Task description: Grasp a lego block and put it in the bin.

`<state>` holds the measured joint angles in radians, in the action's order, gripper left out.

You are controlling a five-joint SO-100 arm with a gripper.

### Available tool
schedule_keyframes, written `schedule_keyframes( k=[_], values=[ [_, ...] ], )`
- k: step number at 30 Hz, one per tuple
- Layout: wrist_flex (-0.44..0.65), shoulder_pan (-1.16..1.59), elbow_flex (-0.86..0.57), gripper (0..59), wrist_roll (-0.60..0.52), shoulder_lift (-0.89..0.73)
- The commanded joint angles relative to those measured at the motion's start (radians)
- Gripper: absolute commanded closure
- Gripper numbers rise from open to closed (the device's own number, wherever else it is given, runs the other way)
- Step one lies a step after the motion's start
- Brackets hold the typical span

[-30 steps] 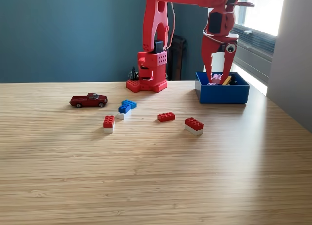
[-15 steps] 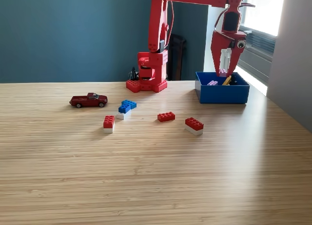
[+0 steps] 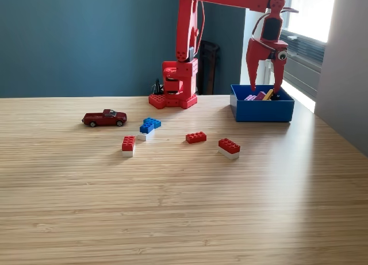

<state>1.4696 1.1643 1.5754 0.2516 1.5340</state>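
Hanging spread above blue low-walled bin, red claw empty

red arm, blue bin, dark red toy car, red, blue and white lego blocks, teal wall.

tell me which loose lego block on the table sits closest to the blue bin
The red-on-white block, farthest toward the exterior view's right. The plain red block, the blue cluster and the other red-on-white block all lie further from the bin.
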Motion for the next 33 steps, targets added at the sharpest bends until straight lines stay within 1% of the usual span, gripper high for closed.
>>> schedule_keyframes(
  k=[1, 5, 9, 10, 11, 12, 16, 20, 26, 33],
  values=[
    [0.009, -0.089, -0.095, 40.2, -0.034, 0.026],
    [-0.025, -0.209, -0.114, 48.6, -0.081, 0.029],
    [-0.054, -0.337, -0.133, 52.6, -0.130, 0.029],
    [-0.064, -0.370, -0.133, 54.4, -0.143, 0.029],
    [-0.077, -0.402, -0.133, 54.7, -0.158, 0.029],
    [-0.091, -0.434, -0.133, 56.5, -0.173, 0.029],
    [-0.121, -0.574, -0.144, 58.4, -0.213, 0.029],
    [-0.123, -0.707, -0.189, 58.5, -0.238, 0.028],
    [-0.123, -0.815, -0.166, 58.5, -0.196, 0.028],
    [-0.126, -0.887, -0.161, 58.5, -0.176, 0.028]
  ],
)
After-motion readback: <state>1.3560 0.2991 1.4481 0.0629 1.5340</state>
